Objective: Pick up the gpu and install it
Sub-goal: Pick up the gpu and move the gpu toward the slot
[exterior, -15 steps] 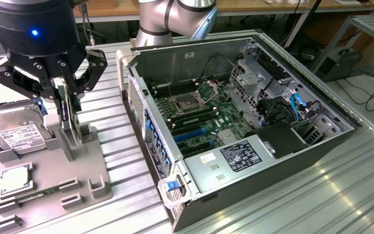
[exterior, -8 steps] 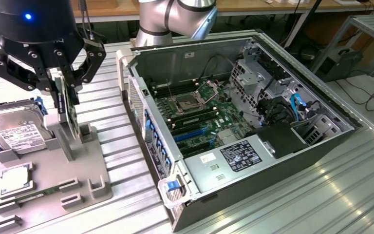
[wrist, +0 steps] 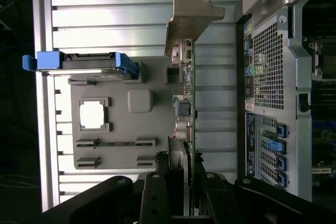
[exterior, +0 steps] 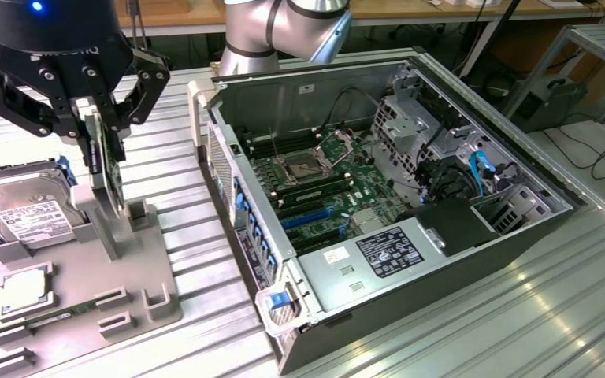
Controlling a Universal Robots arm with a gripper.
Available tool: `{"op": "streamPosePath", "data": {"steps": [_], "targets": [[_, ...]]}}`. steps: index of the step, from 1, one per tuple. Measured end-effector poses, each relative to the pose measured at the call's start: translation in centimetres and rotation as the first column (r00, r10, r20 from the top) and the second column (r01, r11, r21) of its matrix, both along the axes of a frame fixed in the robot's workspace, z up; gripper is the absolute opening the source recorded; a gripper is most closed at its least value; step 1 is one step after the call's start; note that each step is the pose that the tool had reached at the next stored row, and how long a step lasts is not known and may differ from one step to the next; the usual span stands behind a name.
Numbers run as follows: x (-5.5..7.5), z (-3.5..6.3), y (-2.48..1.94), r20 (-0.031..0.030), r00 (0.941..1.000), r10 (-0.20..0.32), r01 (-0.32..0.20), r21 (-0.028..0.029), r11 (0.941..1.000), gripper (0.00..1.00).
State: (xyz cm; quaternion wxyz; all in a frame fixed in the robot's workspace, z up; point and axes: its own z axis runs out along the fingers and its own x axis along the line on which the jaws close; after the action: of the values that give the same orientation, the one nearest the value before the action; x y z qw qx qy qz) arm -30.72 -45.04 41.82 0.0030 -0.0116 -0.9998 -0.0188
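one pincer (exterior: 103, 130) clamps the upright gpu (exterior: 107, 172) over a ribbed metal table (exterior: 534, 315).

Seemingly green gpu (wrist: 190, 85); black claw (wrist: 184, 192).

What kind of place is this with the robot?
Probably a robotics lab or workshop: a robot arm stands behind an opened computer case on a slatted metal table, with wooden benches behind.
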Motion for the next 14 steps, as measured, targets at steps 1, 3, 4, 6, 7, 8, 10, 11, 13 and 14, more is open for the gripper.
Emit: {"op": "streamPosePath", "data": {"steps": [1, 3, 4, 6, 7, 8, 10, 11, 13, 14], "targets": [[0.0, 0.09, 0.0, -0.0001, 1.0, 0.0, 0.0, -0.0001, 1.0, 0.28], [0.0, 0.23, 0.0, 0.0, 1.0, 0.0, 0.0, 0.0, 1.0, 0.28], [0.0, 0.27, 0.0, 0.0, 1.0, 0.0, 0.0, 0.0, 1.0, 0.28], [0.0, 0.4, 0.0, -0.0001, 1.0, 0.0, 0.0, -0.0001, 1.0, 0.28], [0.0, 0.49, 0.0, -0.0001, 1.0, 0.0, 0.0, -0.0001, 1.0, 0.28], [0.0, 0.59, 0.0, -0.0001, 1.0, 0.0, 0.0, -0.0001, 1.0, 0.28], [0.0, 0.77, 0.0, -0.0001, 1.0, 0.0, 0.0, -0.0001, 1.0, 0.28], [0.0, 0.88, 0.0, -0.0001, 1.0, 0.0, 0.0, -0.0001, 1.0, 0.28], [0.0, 1.15, 0.0, 0.0001, 1.0, 0.0, 0.0, 0.0, 1.0, 0.28], [0.0, 1.27, 0.0, 0.0, 1.0, 0.0, 0.0, 0.0, 1.0, 0.28]]}}
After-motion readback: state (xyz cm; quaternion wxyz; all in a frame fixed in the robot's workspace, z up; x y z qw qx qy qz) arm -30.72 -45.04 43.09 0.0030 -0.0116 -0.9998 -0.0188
